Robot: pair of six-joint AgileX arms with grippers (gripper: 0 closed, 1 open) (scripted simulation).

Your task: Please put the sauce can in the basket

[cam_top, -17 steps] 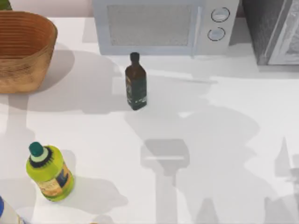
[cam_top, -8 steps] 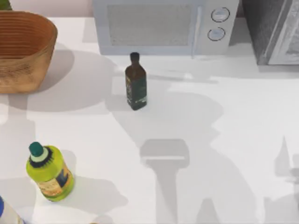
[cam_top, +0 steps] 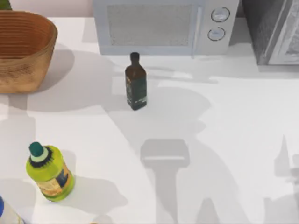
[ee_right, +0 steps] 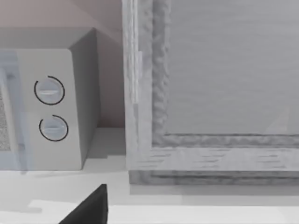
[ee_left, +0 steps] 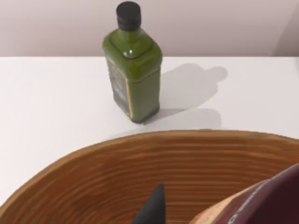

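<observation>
- One basket, far left.
- One sauce can, over the basket.
- Two dark green bottles.
- One yellow-green bottle, near left.
- One microwave, far centre.
- One grey cabinet, far right.

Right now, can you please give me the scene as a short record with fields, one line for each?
basket: wicker basket at the table's far left
sauce can: dark red top with tan edge over the basket's inner wall, in the left wrist view
left gripper: a dark fingertip above the basket's interior
right gripper: a dark fingertip facing the grey cabinet
other items: dark green bottle, yellow-green bottle
</observation>
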